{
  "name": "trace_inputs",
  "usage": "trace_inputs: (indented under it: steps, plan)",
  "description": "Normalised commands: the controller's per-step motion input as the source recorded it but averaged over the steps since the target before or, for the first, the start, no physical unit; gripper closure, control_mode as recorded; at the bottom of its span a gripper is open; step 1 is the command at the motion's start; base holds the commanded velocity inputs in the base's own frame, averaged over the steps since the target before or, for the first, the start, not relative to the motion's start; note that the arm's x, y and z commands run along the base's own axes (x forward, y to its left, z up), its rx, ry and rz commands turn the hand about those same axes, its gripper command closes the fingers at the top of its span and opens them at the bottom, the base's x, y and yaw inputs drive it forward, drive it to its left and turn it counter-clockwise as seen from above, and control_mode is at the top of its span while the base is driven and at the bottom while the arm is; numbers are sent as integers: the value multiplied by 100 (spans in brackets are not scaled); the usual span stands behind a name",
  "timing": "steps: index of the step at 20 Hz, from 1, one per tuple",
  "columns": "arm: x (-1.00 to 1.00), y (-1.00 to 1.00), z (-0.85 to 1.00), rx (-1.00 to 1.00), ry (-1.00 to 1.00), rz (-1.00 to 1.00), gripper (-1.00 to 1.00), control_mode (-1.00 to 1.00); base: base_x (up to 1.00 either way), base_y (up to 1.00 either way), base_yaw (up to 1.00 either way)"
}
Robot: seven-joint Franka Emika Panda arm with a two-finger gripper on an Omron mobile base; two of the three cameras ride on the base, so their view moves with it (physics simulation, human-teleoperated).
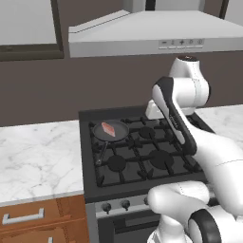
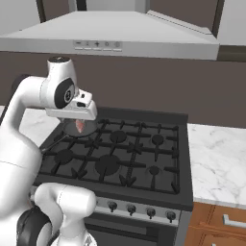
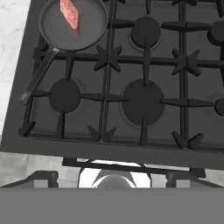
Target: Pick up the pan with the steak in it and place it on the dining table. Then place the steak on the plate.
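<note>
While your fingers (image 3: 114, 177) hang spread wide with nothing between them, high above the front edge of the stove (image 3: 131, 87), you have room to plan the approach. Take the stove as your landmark: the hand (image 2: 77, 111) hovers over its left half, well above the grates. The pan (image 3: 73, 24) sits on the stove's rear left burner, and its long thin handle (image 3: 38, 76) runs forward and to the left, ending near the front left burner, close to the stove's left edge. The steak (image 3: 69, 13) lies flat inside the pan, towards its far side.

My judgement is that you are still at the reach, with nothing grasped. Go for the handle, not the rim: it is slim enough to fit between the fingers, and the bowl is not. Turn the wrist so the fingers straddle the handle across its length, come down near the bowl end to limit sag, and stop short of the grate bars beneath. Lift level, or the steak may slide out.

To the stove's left, the marble table (image 1: 38, 156) lies bare.
</note>
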Motion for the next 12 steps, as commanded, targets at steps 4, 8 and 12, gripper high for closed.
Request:
trace_inputs:
  steps: [4, 8, 12]
  plan:
    - [-51, 20, -11, 0, 0, 0, -100, -100, 0, 0, 0]
    - [-22, 40, -17, 0, 0, 0, -100, -100, 0, 0, 0]
    - [-7, 47, -19, 0, 0, 0, -100, -100, 0, 0, 0]
